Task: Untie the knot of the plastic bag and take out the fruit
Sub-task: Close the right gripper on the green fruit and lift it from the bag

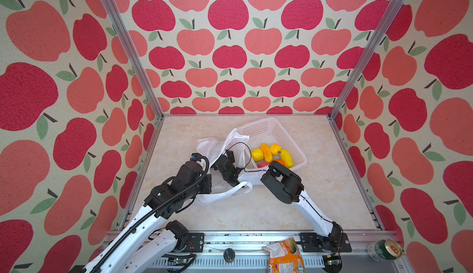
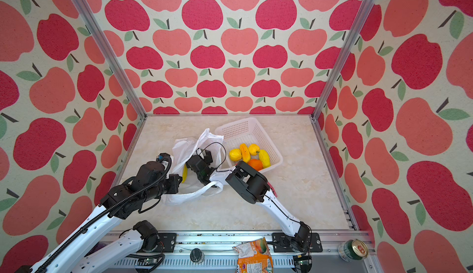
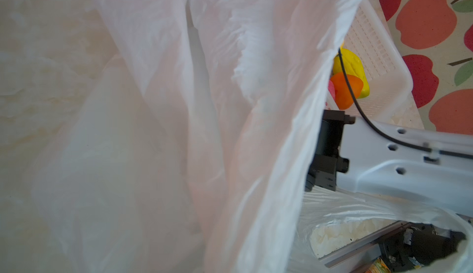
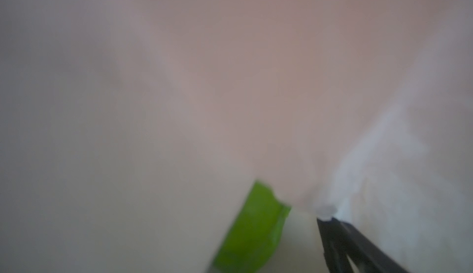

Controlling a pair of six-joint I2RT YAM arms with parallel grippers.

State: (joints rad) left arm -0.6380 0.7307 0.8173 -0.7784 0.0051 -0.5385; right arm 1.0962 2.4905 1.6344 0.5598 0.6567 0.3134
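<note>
The white plastic bag (image 1: 212, 143) lies crumpled mid-table, its rim standing up around my right gripper (image 1: 217, 166), which reaches inside. The right wrist view is blurred by plastic film: a green-tipped finger (image 4: 256, 223) and a black one stand apart, open, with nothing seen between them. A yellow fruit (image 2: 184, 174) shows inside the bag in a top view. My left gripper (image 1: 207, 182) is at the bag's near-left edge, shut; bag film (image 3: 179, 105) drapes over its jaws. No knot shows; a loop handle (image 1: 230, 190) lies loose on the table.
The white perforated basket (image 1: 258, 128) at the bag's right holds several yellow, orange and red fruits (image 1: 271, 154). My right arm's elbow (image 1: 281, 182) hangs over the basket's front corner. An orange snack bag (image 1: 284, 256) and a green can (image 1: 385, 250) sit on the front rail.
</note>
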